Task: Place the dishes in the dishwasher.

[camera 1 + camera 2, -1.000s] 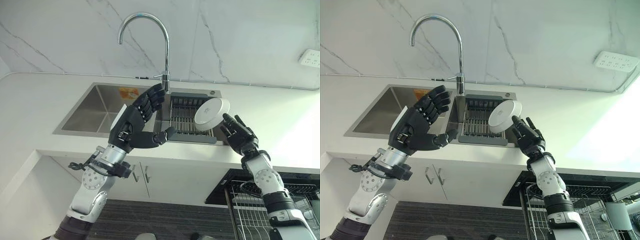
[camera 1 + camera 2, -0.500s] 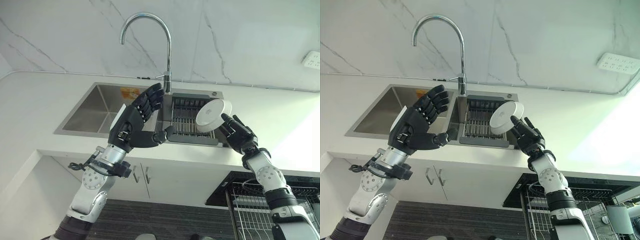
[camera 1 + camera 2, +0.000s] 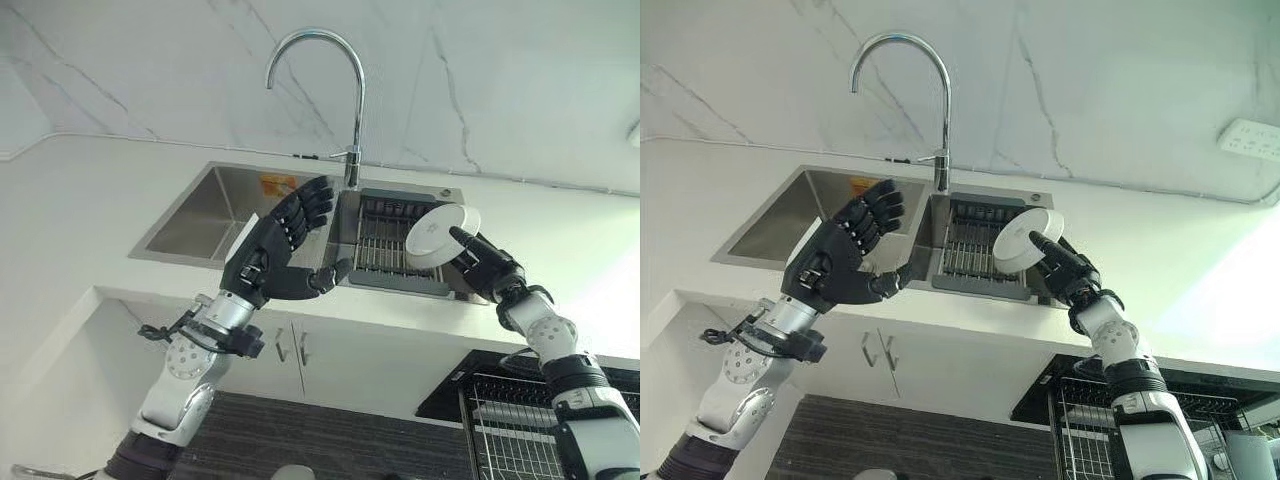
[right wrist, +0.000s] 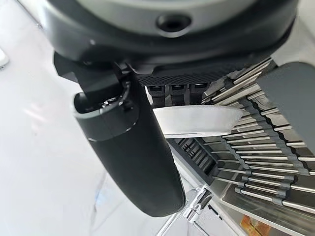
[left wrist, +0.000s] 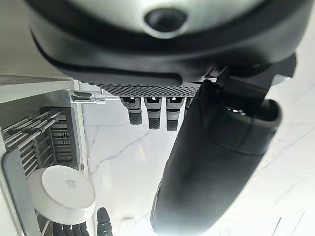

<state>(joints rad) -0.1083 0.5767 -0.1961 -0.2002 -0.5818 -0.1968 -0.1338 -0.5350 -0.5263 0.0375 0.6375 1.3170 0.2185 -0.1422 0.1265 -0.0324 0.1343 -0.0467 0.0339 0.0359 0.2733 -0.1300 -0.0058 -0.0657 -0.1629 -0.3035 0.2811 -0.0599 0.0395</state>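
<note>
the white dish (image 3: 441, 236) is a small round one, tipped up on its edge so its flat bottom faces us. it sits right of the middle of the left eye view, over the right end of the dark drying rack (image 3: 392, 236) that lies in the sink. the right hand (image 3: 484, 264) is at the dish, coming in from the lower right. its fingers (image 4: 171, 93) reach behind the dish and its thumb (image 4: 135, 152) lies across the front side, so the dish is between them. the fingers look fairly straight, not curled tight. i cannot tell how hard the hand grips.

the left hand (image 3: 270, 255) is in the middle of the view, a bit left of the dish and well apart from it. its fingers (image 3: 305, 207) are spread and straight, pointing up to the right, and its thumb (image 3: 329, 278) sticks out to the side. it has nothing in it.

the steel sink (image 3: 205, 210) is behind the left hand, set in a white counter (image 3: 80, 215). a tall shiny tap (image 3: 335, 75) bends over the sink, in the upper middle. the wall (image 3: 520, 80) behind is white marble with thin grey lines. in the lower right corner is the wire dishwasher rack (image 3: 505, 435), under the right arm. white cupboard doors with handles (image 3: 290, 345) are below the counter.
</note>
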